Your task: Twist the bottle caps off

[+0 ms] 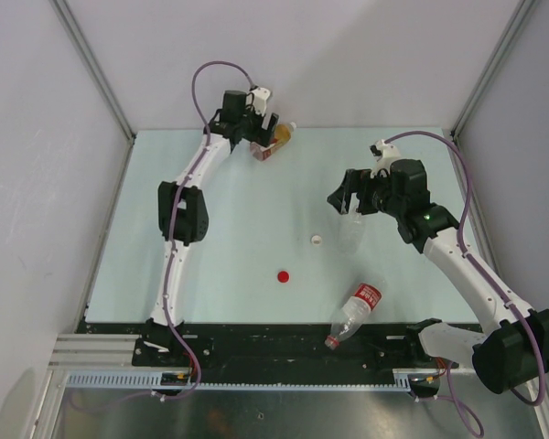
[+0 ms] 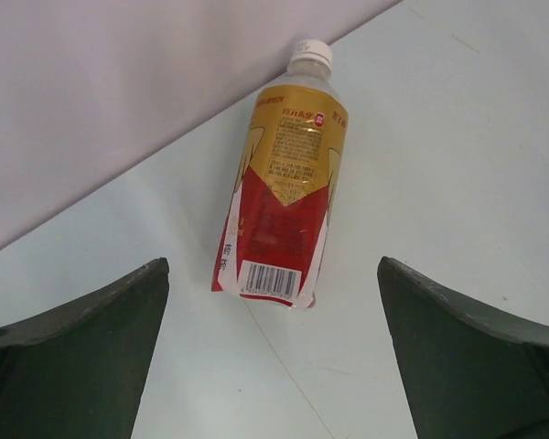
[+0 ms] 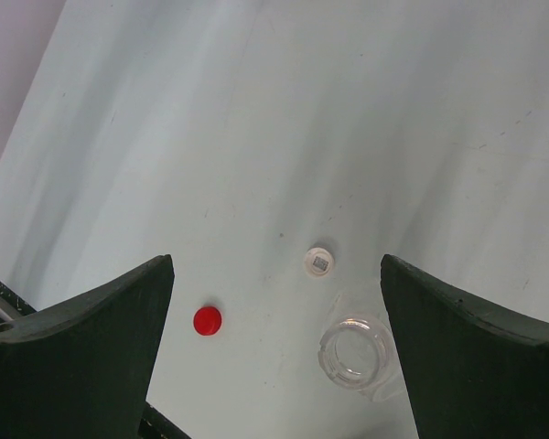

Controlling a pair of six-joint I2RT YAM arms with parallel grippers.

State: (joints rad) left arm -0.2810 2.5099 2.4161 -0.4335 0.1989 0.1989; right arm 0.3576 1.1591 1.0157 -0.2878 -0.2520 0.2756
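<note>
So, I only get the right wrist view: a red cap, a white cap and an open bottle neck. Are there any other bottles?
Observer: Yes, two. A red-labelled bottle lies on its side at the near edge of the table.
Operator: And the other one?
Observer: An amber bottle lies on its side at the far edge, right by the open left gripper.
Operator: Is its cap off too?
Observer: No, its white cap is on.
</note>
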